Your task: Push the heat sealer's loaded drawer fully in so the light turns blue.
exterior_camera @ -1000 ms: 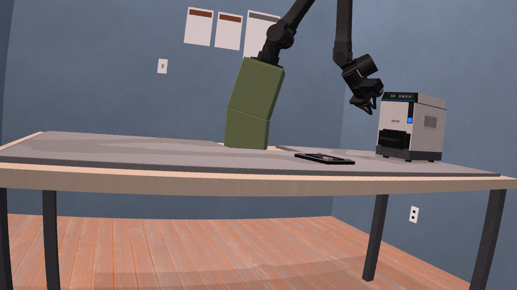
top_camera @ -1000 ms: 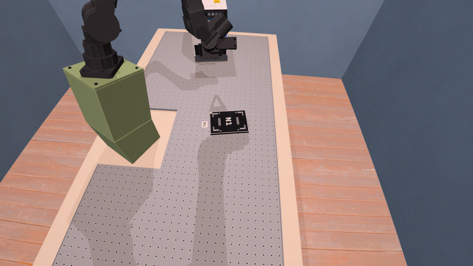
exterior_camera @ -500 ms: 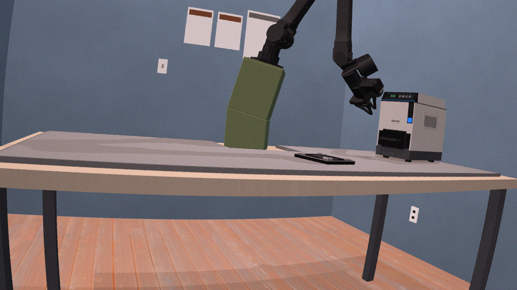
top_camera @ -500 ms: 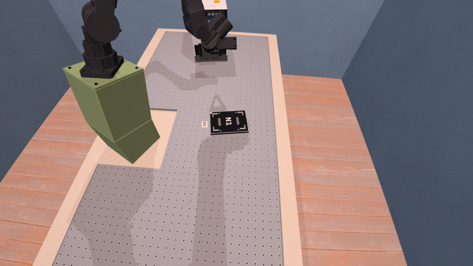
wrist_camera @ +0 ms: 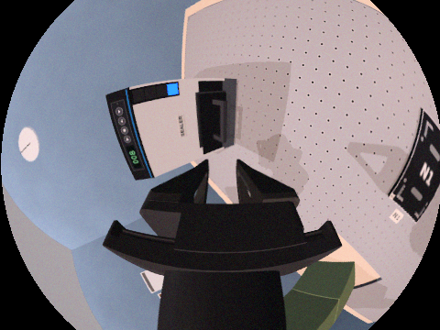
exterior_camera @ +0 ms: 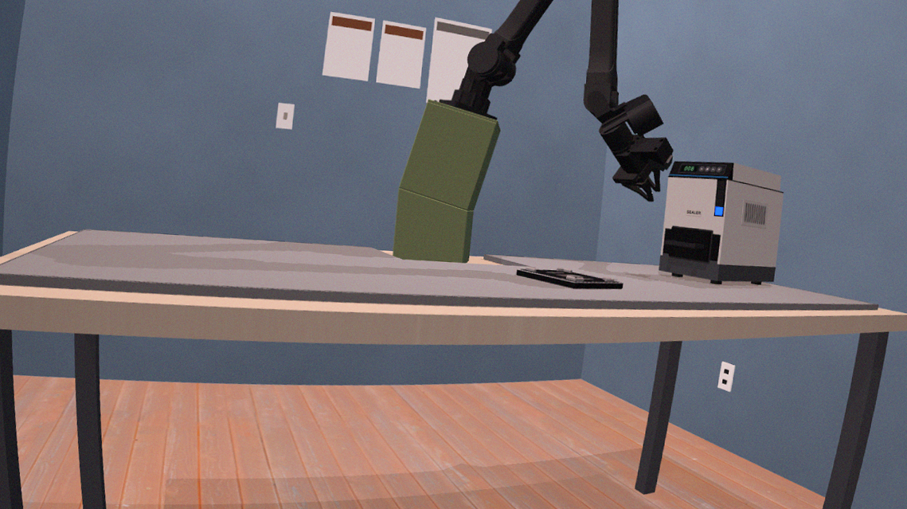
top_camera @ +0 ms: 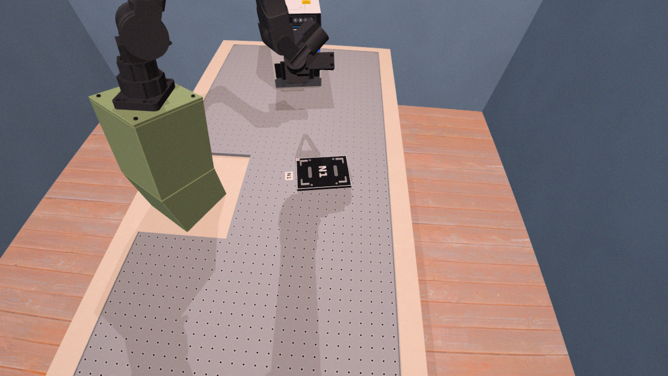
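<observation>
Half apart, with nothing gripped by the black two-fingered gripper [top_camera: 306, 67] [exterior_camera: 654, 193] [wrist_camera: 222, 161]. Beyond the jaws, see the boxy white heat sealer [top_camera: 306, 7] [exterior_camera: 686, 197] [wrist_camera: 160, 124], flat black drawer [exterior_camera: 687, 244] [wrist_camera: 213, 119] apparently home, blue square light [exterior_camera: 718, 211] [wrist_camera: 172, 89]. Seems finished; cannot verify hidden sheet or frame.

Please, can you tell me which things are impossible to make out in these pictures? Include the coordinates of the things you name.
- Seal sheet and sealing frame: hidden inside the sealer [exterior_camera: 689, 197] [wrist_camera: 160, 133] in the exterior and wrist views.
- Sealer's drawer front: behind the arm, top view.
- Black N1 plate [wrist_camera: 419, 170]: cut by the wrist view's round edge.
</observation>
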### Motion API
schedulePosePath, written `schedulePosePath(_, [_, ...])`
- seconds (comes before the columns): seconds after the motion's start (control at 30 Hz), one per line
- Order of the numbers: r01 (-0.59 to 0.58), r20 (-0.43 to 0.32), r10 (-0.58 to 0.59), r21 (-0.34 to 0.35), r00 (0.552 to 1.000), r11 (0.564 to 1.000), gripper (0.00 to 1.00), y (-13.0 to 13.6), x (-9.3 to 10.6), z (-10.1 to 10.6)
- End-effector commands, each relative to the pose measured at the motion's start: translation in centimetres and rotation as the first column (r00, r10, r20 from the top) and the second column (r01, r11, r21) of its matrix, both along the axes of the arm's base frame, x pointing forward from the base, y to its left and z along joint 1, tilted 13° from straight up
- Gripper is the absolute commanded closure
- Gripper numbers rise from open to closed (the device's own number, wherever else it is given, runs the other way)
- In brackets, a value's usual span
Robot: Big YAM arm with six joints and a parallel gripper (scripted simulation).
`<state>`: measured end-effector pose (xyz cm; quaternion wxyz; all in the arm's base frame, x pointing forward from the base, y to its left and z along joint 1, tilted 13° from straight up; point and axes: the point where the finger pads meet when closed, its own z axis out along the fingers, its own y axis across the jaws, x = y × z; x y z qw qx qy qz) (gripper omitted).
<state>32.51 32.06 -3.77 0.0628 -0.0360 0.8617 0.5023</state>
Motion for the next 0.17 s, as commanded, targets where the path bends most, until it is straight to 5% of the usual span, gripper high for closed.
schedulePosePath(0.0, [-0.01, -0.014, 0.01, -0.008, 1.0, 1.0, 0.7, 0.17, -0.38, -0.7])
schedulePosePath(0.13, [-0.01, -0.014, 0.01, -0.008, 1.0, 1.0, 0.7, 0.17, -0.38, -0.7])
